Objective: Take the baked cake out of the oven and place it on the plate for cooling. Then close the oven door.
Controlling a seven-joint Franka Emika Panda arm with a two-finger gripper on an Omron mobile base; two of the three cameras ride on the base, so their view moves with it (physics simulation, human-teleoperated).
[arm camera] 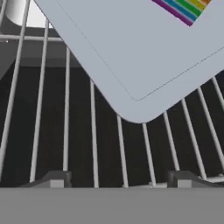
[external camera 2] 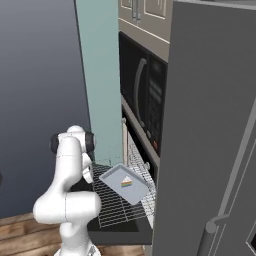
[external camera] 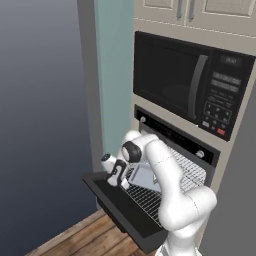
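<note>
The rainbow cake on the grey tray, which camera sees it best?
The right base view: the whole slice of rainbow cake sits in plain sight on the grey tray over the pulled-out rack. The hand view catches just a striped corner at its top edge. In the left base view the arm hides the cake.

One oven with one door folded down and two silver knobs on its control strip; one wire rack drawn out; one grey tray just ahead of the two fingertips, bearing one rainbow-striped cake slice; one microwave above; one robot arm.
</note>
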